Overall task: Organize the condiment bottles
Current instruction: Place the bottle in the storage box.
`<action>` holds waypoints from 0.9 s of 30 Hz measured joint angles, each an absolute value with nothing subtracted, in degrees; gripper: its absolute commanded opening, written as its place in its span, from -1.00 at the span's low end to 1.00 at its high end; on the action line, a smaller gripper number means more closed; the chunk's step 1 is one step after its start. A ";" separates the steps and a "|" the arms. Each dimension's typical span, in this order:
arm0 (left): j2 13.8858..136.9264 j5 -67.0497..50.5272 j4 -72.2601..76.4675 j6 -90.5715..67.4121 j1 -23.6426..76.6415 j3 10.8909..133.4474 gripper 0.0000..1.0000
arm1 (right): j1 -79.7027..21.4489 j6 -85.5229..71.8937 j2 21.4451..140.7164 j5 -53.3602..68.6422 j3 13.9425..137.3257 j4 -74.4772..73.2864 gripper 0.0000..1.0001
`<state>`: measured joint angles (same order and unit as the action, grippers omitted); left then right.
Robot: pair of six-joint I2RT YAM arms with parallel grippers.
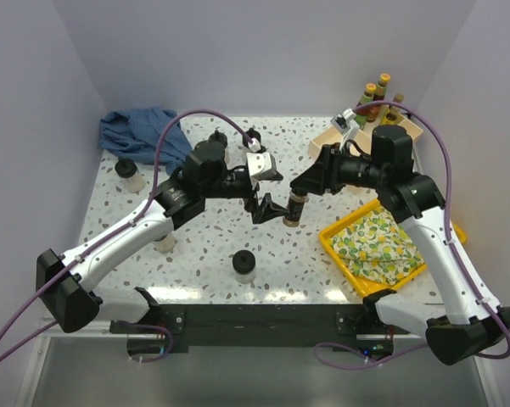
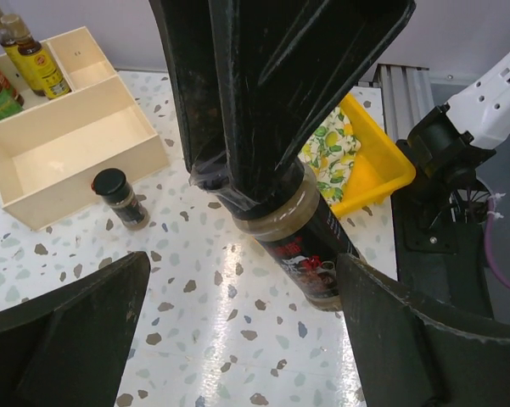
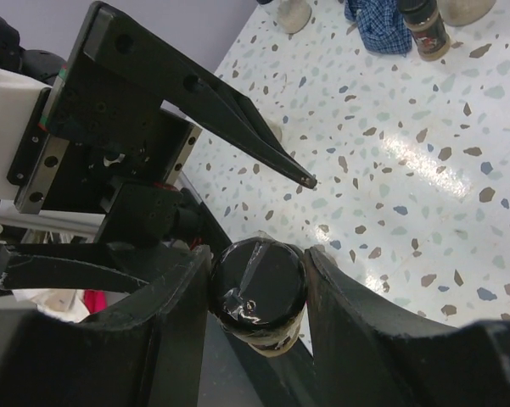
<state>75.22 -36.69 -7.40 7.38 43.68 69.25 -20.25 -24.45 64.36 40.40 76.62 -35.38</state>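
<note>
My right gripper [image 1: 298, 193] is shut on the black lid of a clear jar [image 1: 294, 209] with a dark red-printed label, holding it tilted high over the speckled table. In the right wrist view the lid [image 3: 259, 292] sits squeezed between both fingers [image 3: 356, 331]. My left gripper [image 1: 269, 195] stands open right beside it. In the left wrist view the jar [image 2: 299, 246] hangs between and beyond its spread fingers [image 2: 68, 339], close to the right one, which does not touch it. Slim sauce bottles [image 1: 378, 93] stand in the wooden tray [image 1: 354, 136]. A small dark shaker [image 2: 119, 197] stands in front of that tray.
A yellow bin [image 1: 338, 242] with a lemon-print cloth sits at the front right. A blue cloth [image 1: 144, 131] lies at the back left. Black-lidded jars stand at the left [image 1: 129, 174], at the front middle [image 1: 244, 265] and partly under my left arm [image 1: 164, 243].
</note>
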 measured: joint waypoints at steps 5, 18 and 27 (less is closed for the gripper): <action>74.94 -36.49 -5.21 5.78 43.68 68.05 0.98 | -20.27 -27.22 62.81 40.01 72.93 -32.08 -1.00; 76.51 -40.75 -3.49 -1.41 43.55 68.01 0.78 | -20.60 -31.11 61.73 40.07 70.72 -24.69 -1.00; 77.80 -41.25 0.91 -7.55 43.22 67.57 -1.00 | -20.56 -33.39 59.37 40.05 67.70 -18.59 -0.13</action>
<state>77.80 -41.25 0.91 -7.55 43.22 67.57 -20.56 -33.39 59.37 40.05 67.70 -18.59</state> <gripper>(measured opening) 0.317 0.469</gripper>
